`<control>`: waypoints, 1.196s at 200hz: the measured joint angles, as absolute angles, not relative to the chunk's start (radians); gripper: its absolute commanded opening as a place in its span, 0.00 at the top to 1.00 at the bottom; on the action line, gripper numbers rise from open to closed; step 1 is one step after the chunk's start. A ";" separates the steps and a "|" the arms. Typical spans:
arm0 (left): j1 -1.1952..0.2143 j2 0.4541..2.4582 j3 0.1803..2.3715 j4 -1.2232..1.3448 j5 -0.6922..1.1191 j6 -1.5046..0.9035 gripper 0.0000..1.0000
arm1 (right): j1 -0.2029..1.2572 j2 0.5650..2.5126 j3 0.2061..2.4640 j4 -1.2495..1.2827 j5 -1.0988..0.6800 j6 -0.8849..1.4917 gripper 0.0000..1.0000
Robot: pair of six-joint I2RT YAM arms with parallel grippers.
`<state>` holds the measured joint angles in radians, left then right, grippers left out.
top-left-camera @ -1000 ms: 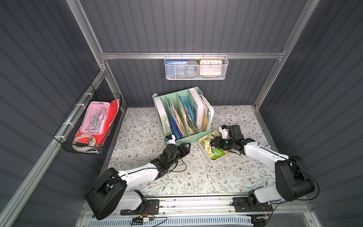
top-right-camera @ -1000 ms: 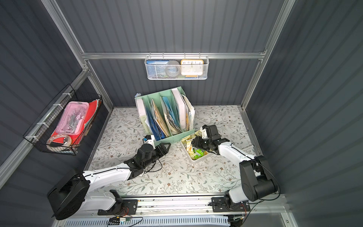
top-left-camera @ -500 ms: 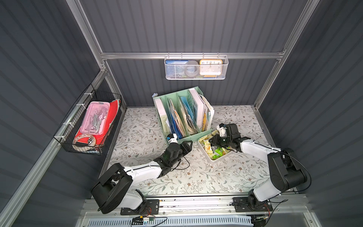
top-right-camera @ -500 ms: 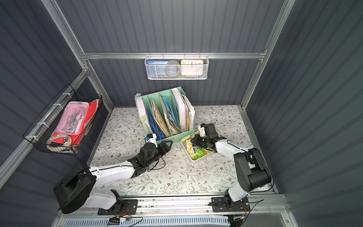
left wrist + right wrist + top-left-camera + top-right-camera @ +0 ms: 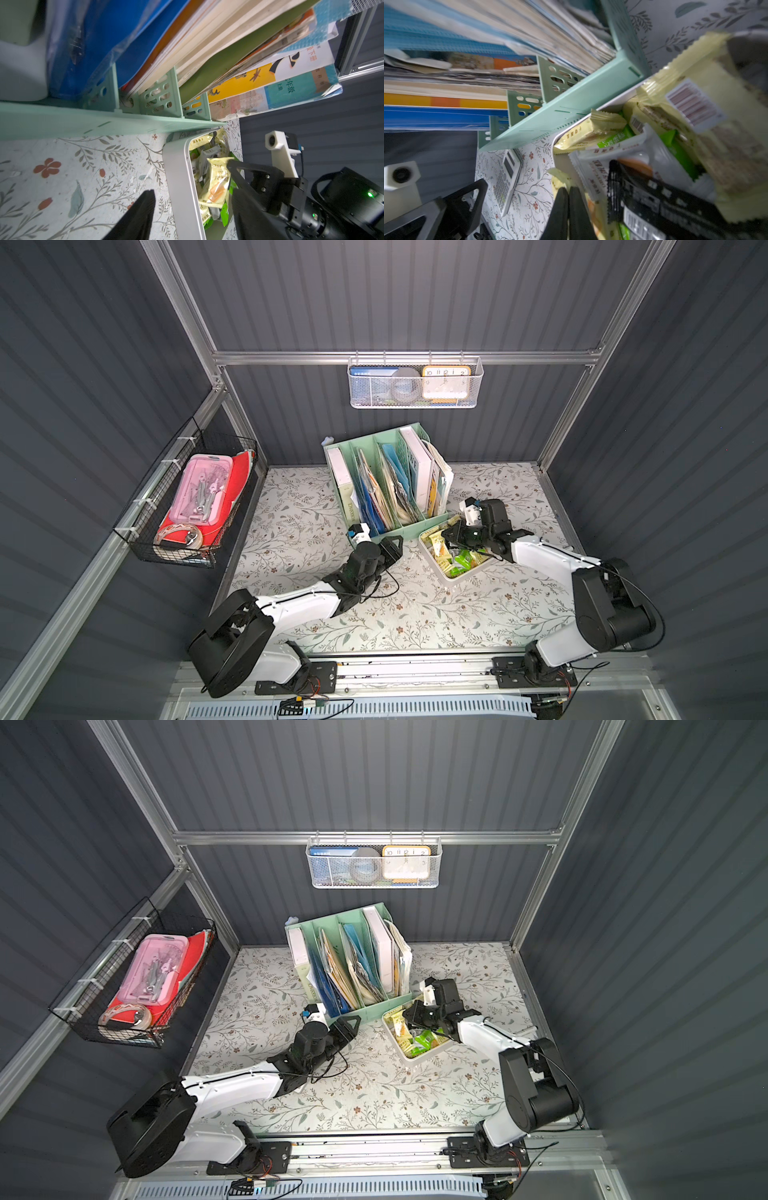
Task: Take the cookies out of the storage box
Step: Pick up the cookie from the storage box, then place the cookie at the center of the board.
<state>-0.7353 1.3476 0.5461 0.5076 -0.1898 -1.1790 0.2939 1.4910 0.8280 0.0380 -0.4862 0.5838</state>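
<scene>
Left gripper (image 5: 394, 545) sits low over the floral table (image 5: 316, 531), jaws spread, just beside the storage box (image 5: 451, 581), which touches the mint file organiser (image 5: 415, 531). Inside the box, the right gripper (image 5: 451, 536) has its fingers pressed together among the cookies (image 5: 442, 551). I cannot tell if they nip a wrapper.

I've closed my right hand (image 5: 448, 536), open a second ago, among the cookies (image 5: 441, 551) just under its tips.
</scene>
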 measured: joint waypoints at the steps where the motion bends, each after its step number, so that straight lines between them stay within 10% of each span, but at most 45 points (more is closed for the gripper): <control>1: -0.735 1.346 0.546 0.506 -0.191 -1.180 0.36 | 0.294 1.485 0.826 0.039 -0.486 0.588 1.00; 89: -0.735 1.174 0.519 0.292 -0.363 -1.338 0.37 | 0.555 1.164 0.610 0.132 -0.337 0.959 1.00; 188: -0.735 1.145 0.474 0.128 -0.426 -1.443 0.38 | 0.799 1.545 0.671 0.171 -0.164 1.205 1.00; 239: -0.735 1.182 0.477 0.123 -0.411 -1.423 0.39 | 0.819 1.578 0.717 0.105 -0.094 1.197 0.66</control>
